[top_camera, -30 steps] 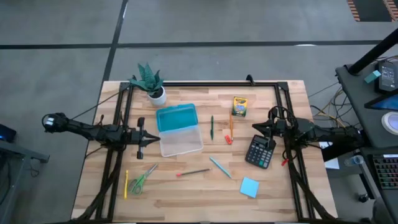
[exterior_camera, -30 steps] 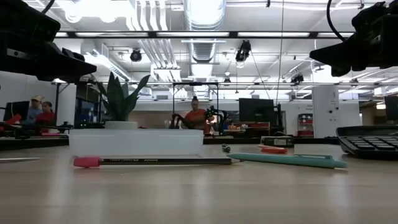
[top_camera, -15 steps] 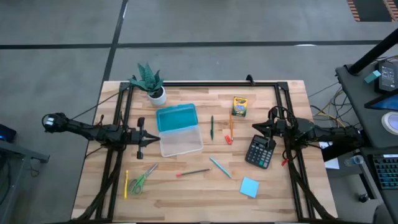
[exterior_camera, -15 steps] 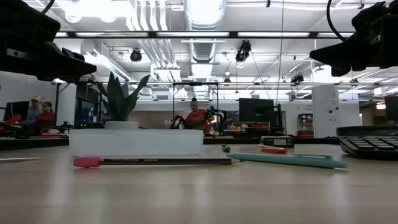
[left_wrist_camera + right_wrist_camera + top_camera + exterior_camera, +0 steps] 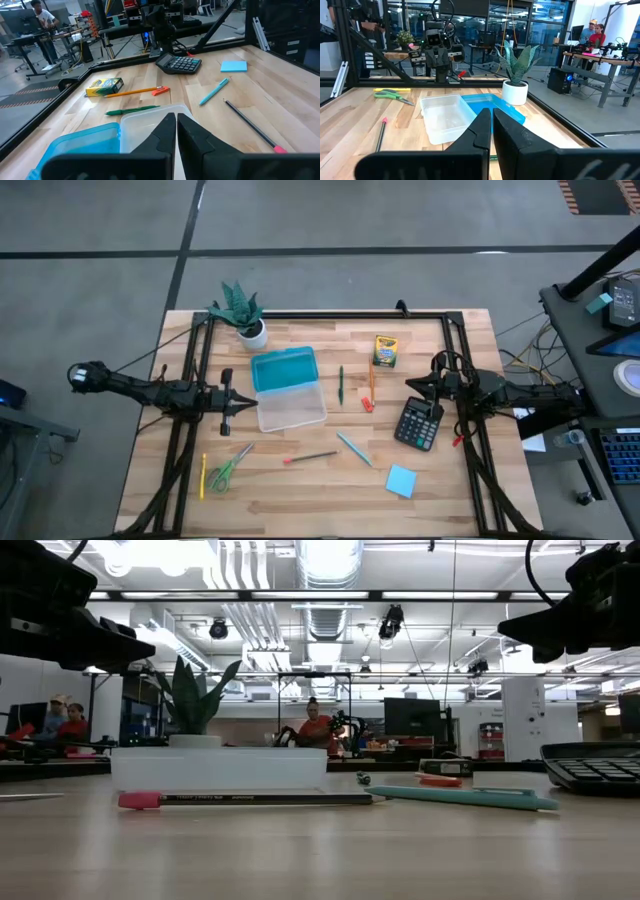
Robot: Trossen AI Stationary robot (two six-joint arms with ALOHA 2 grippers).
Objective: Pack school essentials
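Observation:
My left gripper hovers shut at the left side of the clear box, whose blue lid lies open behind it. My right gripper hangs shut above the calculator. Flat on the wood lie a green pen, an orange pencil, a red piece, the crayon box, a teal pen, a dark pencil with a red end, green-handled scissors, a yellow pencil and the blue sticky pad.
A potted green plant stands at the far left corner, behind the box lid. A black frame runs along the table's far edge and down both sides. Bare wood shows along the near edge. People sit in the room beyond the table.

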